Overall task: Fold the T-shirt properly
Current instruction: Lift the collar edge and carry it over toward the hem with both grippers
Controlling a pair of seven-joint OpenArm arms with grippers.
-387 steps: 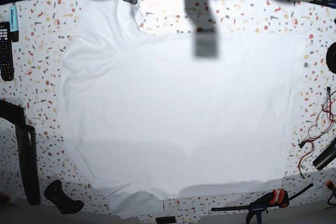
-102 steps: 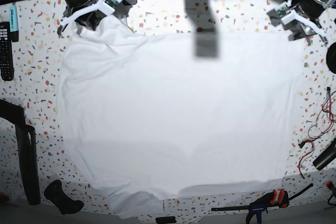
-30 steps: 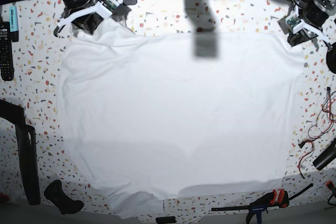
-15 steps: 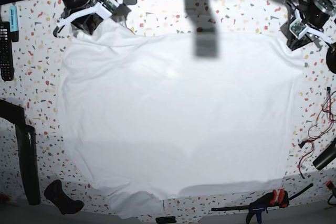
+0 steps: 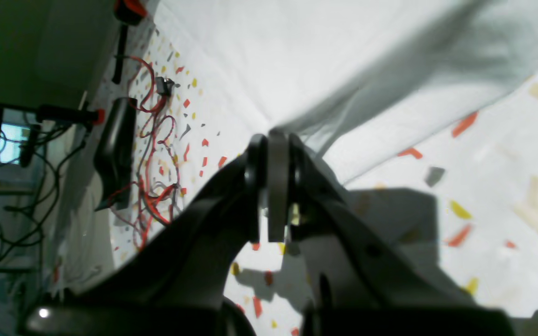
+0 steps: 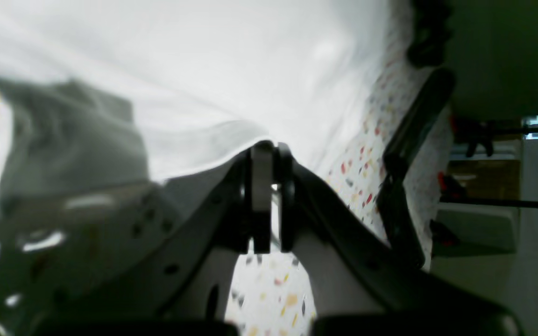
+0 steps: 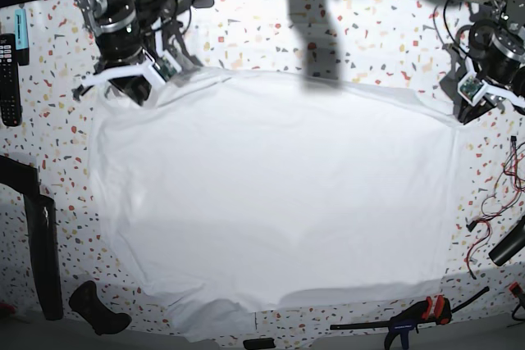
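A white desk [image 7: 385, 30] speckled with coloured chips carries a big white T-shirt [image 7: 271, 202] spread across most of it. Left of the shirt lie a remote control [image 7: 8, 79] and a black bar [image 7: 41, 252]; right of it, red wires [image 7: 492, 198]; below it, a clamp [image 7: 414, 317].

Close view along the left gripper [image 5: 272, 140], its 2 dark jaws pressed together on the edge of the white T-shirt [image 5: 297, 60], which lifts off the speckled table [image 5: 498, 186] in a taut fold. To the left lie red wires [image 5: 152, 154] beside a black object [image 5: 115, 144].
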